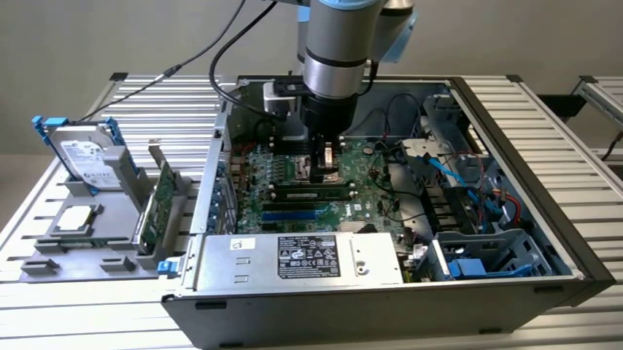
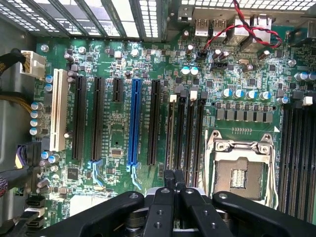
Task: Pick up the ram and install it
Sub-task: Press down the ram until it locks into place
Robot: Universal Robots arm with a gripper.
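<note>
In the exterior view the ram [image 1: 311, 194], a long narrow green stick with black chips, stands in a black slot on the motherboard [image 1: 282, 168] inside the open computer case [image 1: 545, 219]. My gripper [image 1: 328, 162] hangs just behind it over the CPU socket, apart from it. In the wrist view my gripper [image 2: 174, 178] is shut with nothing between its black fingers [image 2: 168, 185]. Its tips point down over the row of black memory slots [image 2: 190, 133]. A thin brownish edge in the outermost slot [image 2: 170, 133] may be the ram seen from above.
The empty CPU socket [image 2: 239, 168] lies beside the memory slots, with a blue expansion slot [image 2: 133, 123] beyond them. Power supply [image 1: 302, 259] and drive cage [image 1: 486, 255] fill the case front; blue cables [image 1: 453, 179] run beside them. Outside stand a hard drive [image 1: 83, 149] and a bracketed green card [image 1: 160, 200].
</note>
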